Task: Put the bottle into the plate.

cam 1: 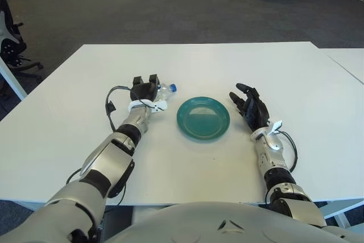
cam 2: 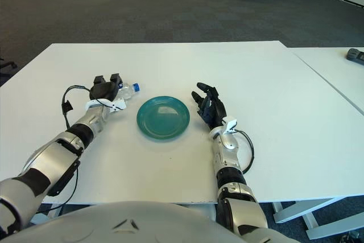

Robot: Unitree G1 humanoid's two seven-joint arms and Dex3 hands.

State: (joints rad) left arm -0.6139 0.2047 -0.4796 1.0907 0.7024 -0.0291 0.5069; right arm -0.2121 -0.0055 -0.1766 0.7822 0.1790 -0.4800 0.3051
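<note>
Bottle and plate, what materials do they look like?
Bottle, held in the left robot hand: clear plastic by its see-through body, with a blue cap. Plate: teal, glossy, slightly translucent, likely plastic or glass; the sheen leaves it open.

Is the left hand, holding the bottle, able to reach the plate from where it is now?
Probably yes. The left hand grips the bottle just left of the green plate, and only bare table lies between them. The right hand shows on the plate's right side.

Bright, even overhead light; soft faint shadows on the white table; sharp focus throughout.
</note>
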